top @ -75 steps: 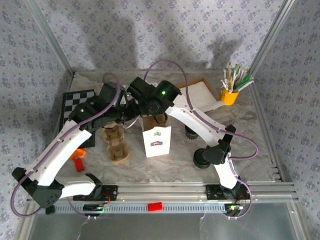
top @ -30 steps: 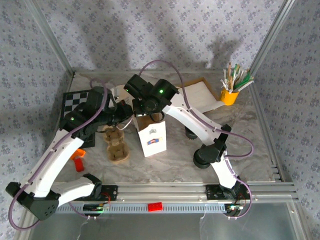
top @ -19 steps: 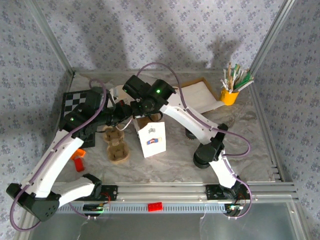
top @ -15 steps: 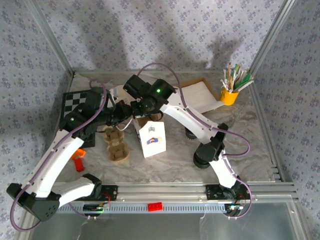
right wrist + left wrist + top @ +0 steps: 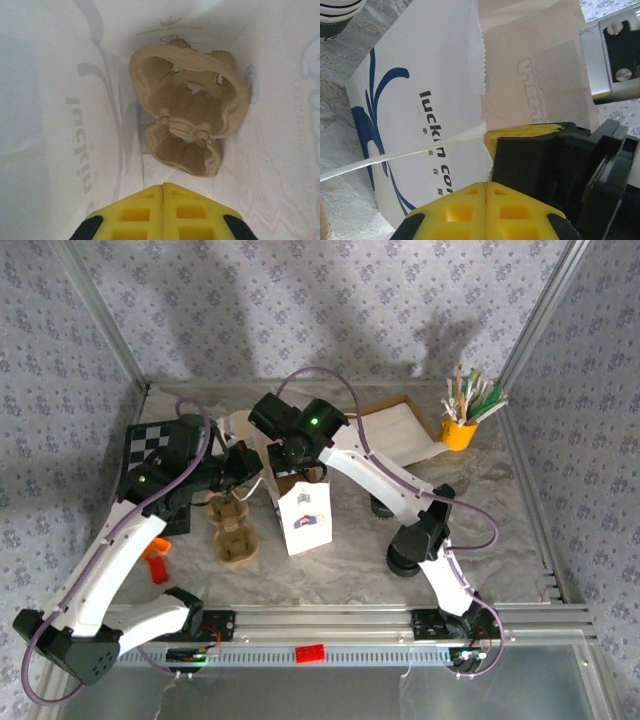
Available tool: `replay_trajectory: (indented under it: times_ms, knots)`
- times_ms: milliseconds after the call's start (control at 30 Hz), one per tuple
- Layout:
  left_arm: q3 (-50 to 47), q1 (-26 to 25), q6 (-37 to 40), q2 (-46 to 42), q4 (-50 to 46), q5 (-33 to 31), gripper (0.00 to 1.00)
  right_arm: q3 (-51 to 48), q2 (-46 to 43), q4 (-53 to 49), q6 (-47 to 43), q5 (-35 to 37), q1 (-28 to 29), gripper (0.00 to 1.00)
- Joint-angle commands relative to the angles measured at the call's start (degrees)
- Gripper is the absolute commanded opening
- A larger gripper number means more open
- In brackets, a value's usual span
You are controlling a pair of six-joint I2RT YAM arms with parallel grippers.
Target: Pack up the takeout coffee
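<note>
Inside the paper bag (image 5: pixel 305 525), tugged slightly leftward by the left gripper (image 5: pixel 486 186) clamped shut on its rim, the pulp tray (image 5: pixel 187 125) lay tilted with empty wells beneath the right gripper (image 5: pixel 163 188), closed on nothing, so packing looked unfinished.

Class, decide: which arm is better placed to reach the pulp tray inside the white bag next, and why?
Right, probably. The right gripper, shut, points straight down into the bag at the pulp tray. The left gripper is shut on the bag's rim, seemingly holding it.
</note>
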Motion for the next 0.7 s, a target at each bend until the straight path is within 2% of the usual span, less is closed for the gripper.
replay_trajectory:
  times_ms: [0,167,367,500,567,667]
  knots:
    - [2.2,0.2,0.8,-0.9,-0.8,2.9,0.00,1.5,-0.6,-1.6,-0.8,1.0,-0.3,0.00]
    - [1.8,0.2,0.4,-0.6,0.8,4.3,0.00,3.0,1.7,-0.8,-1.7,-1.6,-0.2,0.00]
    - [2.9,0.3,1.3,-0.5,-0.7,3.6,0.00,1.1,2.3,-0.4,-1.2,-0.8,-1.1,0.00]
    - [2.9,0.3,1.2,-0.8,-1.4,2.5,0.00,0.9,2.4,-1.5,-0.9,2.0,-1.1,0.00]
    - [2.9,0.3,1.0,-0.7,-1.3,2.5,0.00,1.4,2.6,-1.7,-2.2,5.5,-0.9,0.00]
    - [2.7,0.2,0.6,-0.8,-0.8,2.9,0.00,1.8,3.2,-3.6,-1.9,5.7,-0.7,0.00]
